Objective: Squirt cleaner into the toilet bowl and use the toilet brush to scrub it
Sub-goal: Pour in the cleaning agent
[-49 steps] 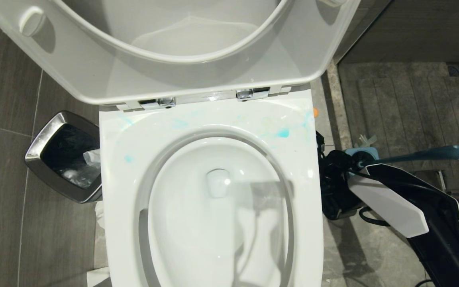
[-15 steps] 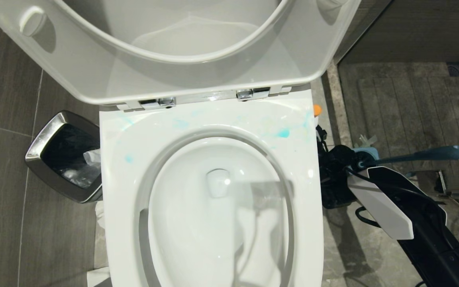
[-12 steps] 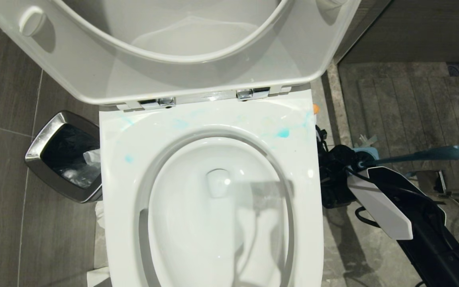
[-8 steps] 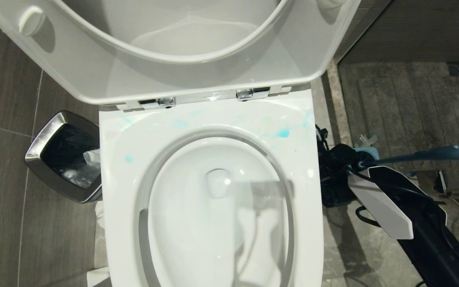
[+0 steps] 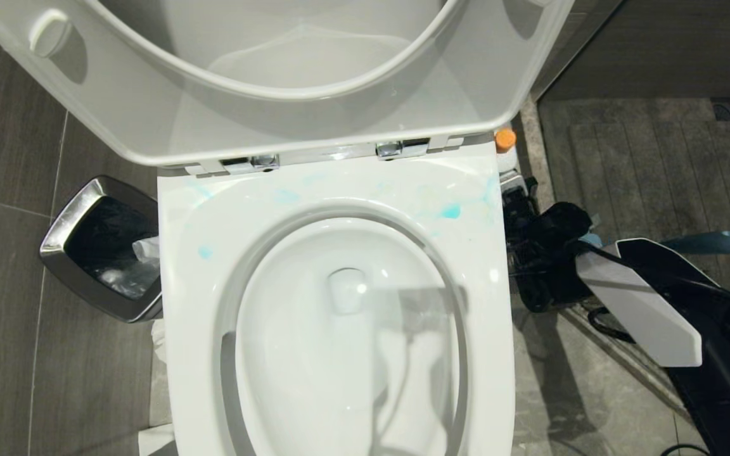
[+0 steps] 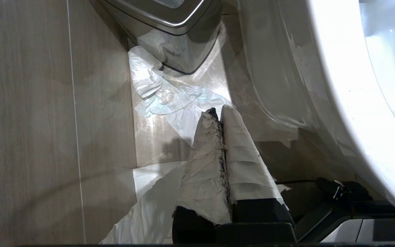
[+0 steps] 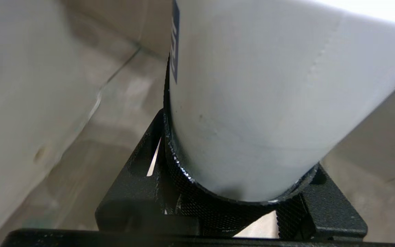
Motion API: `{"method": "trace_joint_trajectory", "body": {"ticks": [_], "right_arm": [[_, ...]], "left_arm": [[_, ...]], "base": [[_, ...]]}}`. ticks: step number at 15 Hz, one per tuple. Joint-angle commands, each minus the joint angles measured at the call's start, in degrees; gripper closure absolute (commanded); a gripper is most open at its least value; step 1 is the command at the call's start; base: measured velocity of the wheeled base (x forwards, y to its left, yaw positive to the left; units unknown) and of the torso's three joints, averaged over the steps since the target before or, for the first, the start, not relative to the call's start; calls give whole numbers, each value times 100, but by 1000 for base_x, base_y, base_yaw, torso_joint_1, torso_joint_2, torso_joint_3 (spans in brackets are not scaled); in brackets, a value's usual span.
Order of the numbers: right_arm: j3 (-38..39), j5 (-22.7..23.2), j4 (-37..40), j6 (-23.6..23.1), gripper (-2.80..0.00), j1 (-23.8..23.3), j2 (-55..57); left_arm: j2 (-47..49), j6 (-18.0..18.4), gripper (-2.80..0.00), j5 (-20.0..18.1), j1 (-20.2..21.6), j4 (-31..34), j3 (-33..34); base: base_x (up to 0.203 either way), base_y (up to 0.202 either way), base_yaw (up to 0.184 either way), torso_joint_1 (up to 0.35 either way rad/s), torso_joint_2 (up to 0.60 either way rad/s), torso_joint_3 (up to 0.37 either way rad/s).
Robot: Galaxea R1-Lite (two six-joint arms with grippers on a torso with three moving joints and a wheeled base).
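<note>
Right wrist view — smooth white cylinder [image 7: 252, 103]

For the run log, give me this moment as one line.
right gripper: shut on bottle | left gripper: shut, parked | brush: untouched | bowl: blue smears

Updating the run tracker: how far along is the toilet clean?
Done: only cleaner smears on the toilet bowl's rim. In hand: right hand grips the orange-capped bottle beside the bowl; left hand shut, parked low. Left: squirt into the bowl, then scrub; the toilet brush stands untouched at right.
</note>
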Motion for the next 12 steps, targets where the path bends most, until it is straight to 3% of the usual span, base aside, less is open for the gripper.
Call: {"method": "trace_joint_trajectory", "body": {"ticks": [1, 6, 12], "right_arm": [[652, -24, -55, 8, 0, -12, -1004], [3267, -599, 20, 364, 0, -3, -3329], [5663, -1248, 495, 1130, 0, 70, -5815]], "left_arm": [[7, 1, 0, 2, 7, 0, 0], [7, 1, 0, 2, 10, 0, 0], [7, -3, 0, 2, 9, 0, 0]], "base": [[0, 0, 0, 0, 0, 0], [0, 0, 0, 0, 0, 0], [0, 0, 0, 0, 0, 0]]}}
